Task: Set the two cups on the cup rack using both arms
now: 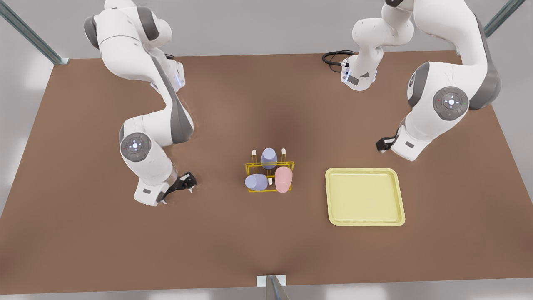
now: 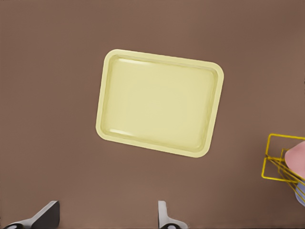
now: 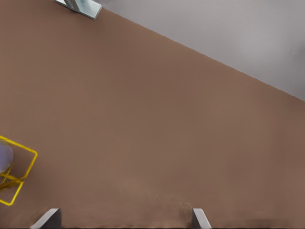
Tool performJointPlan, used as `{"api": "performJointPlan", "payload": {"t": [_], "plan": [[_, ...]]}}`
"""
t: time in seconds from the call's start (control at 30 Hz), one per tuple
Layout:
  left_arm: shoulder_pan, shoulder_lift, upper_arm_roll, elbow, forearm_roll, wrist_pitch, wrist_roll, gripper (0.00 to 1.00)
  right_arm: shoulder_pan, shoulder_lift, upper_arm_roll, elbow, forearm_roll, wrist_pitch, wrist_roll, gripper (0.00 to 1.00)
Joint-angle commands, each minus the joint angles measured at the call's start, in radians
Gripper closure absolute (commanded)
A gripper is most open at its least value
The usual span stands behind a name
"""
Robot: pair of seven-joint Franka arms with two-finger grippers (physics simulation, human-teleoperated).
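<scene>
- While hovering low over the brown counter (image 1: pixel 104 233) at the front view's left: right tool (image 1: pixel 185 183), fingers spread, holding nothing; nearer of the two to the rack.
- Mid-counter, between both tools: cup rack (image 1: pixel 270 177), already carrying the pink cup (image 1: pixel 283 179), a lavender cup (image 1: pixel 256 182) just beside it and another lavender cup (image 1: pixel 268 157) behind; long axes roughly along the pegs. Placing looks done.
- Farther right: pale-yellow tray (image 1: pixel 364 196), well apart from the rack.
- Beyond the tray: left tool (image 1: pixel 383 143), likewise spread and empty, waiting.
- Around: grey walls, metal struts.
</scene>
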Motion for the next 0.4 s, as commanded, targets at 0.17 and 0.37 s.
{"api": "performJointPlan", "payload": {"t": [0.17,0.37], "plan": [[0.010,0.071,0.001,0.112,-0.062,-0.132,0.280,0.00,-0.149,-0.417,0.047,-0.037,-0.118,-0.618,0.001,0.00],[0.005,0.072,-0.004,0.113,-0.073,-0.134,0.278,0.00,-0.173,-0.525,0.064,-0.189,-0.112,-0.577,0.008,0.00]]}}
